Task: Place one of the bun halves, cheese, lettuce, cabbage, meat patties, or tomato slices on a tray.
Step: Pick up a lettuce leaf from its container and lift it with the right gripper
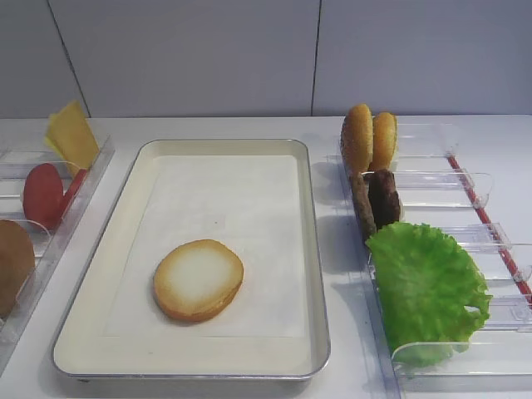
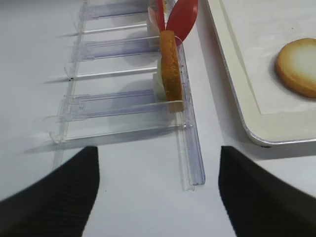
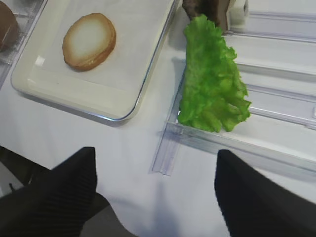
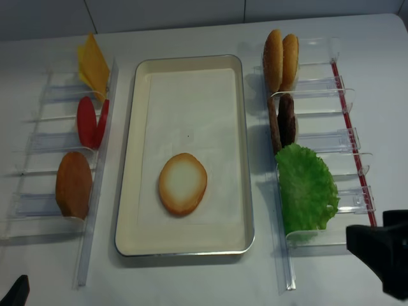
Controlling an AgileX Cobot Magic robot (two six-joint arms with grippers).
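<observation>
A bun half (image 1: 198, 279) lies cut-face up on the tray (image 1: 91, 274), toward six o'clock. The right hand (image 3: 155, 197) hovers spread by the lettuce (image 3: 211, 89); the left hand (image 2: 158, 197) also seems spread, empty.

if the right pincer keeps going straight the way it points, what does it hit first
Probably the near wall of the clear bin, then the lettuce right behind it. The right pincer stands open, and only bare table lies before that; it is well above the table.
</observation>
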